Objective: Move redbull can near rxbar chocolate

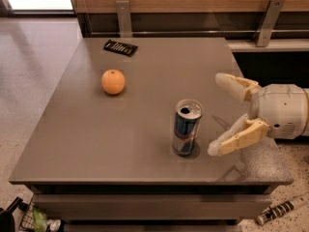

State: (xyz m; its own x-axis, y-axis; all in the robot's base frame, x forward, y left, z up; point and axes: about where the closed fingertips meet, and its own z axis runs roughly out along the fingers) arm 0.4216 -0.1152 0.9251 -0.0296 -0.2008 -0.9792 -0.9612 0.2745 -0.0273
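Observation:
The redbull can (186, 127), blue and silver with an open silver top, stands upright on the grey table (96, 139) near its front right. The rxbar chocolate (120, 47), a flat black bar with pale markings, lies at the table's far left edge. My gripper (218, 114) comes in from the right, just right of the can, with its two pale fingers (236, 138) spread wide apart and empty. It does not touch the can.
An orange (113, 81) sits on the table between the bar and the can, left of centre. A wooden wall with metal brackets (124, 16) runs behind the table. Some clutter lies on the floor at the lower left (34, 219).

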